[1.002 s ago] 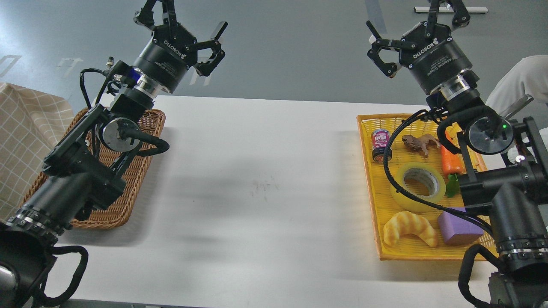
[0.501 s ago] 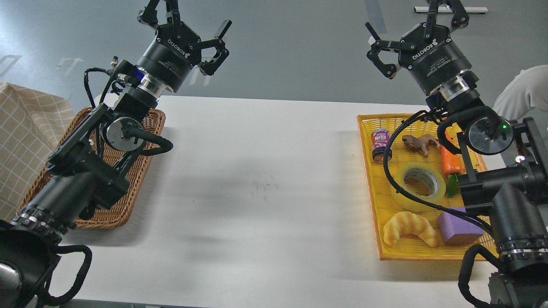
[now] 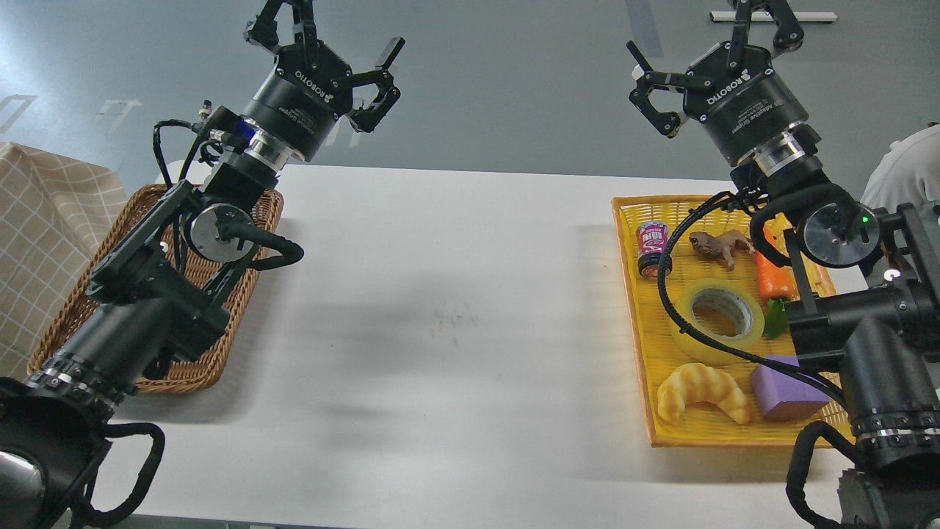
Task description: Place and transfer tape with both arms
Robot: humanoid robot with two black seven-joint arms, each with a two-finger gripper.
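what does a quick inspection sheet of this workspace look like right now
surface: white table, faint scuff near the middle.
job's things: tape lying flat in the yellow tray, untouched.
clutter: croissant, purple block, carrot, small can, brown toy animal share the tray; wicker basket at left.
grippers: left end effector and right end effector open, raised, holding nothing.
cables: black cable of the right arm drapes across the tape.
surroundings: grey floor, checked cloth at left.
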